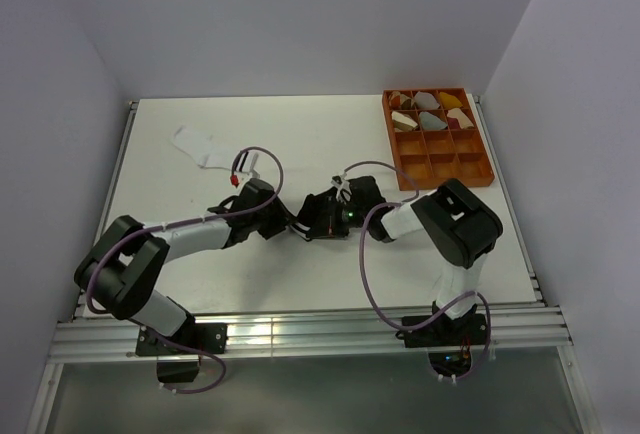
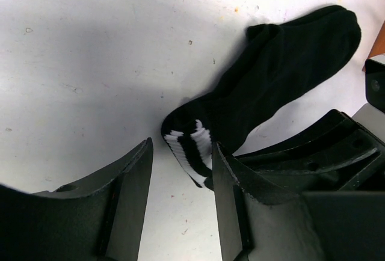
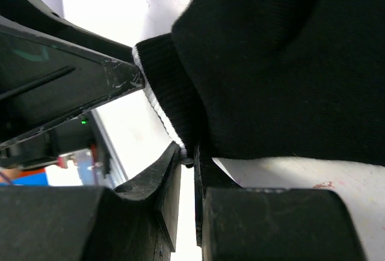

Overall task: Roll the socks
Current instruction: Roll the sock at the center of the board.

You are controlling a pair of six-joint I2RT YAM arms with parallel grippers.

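A fixed camera looks down from above the near edge across the whole table; wrist cameras sit close above it. Both frame the black sock.

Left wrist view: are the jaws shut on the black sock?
No: the left gripper has its jaws apart, table showing between them, the black sock at their tips.

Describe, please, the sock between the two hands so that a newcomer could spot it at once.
Find the white table and look to its middle. There, between the open left hand and the right hand, which pinches its cuff, lies the black sock. Unlike the white sock at the table's far left, it is black with white cuff stripes.
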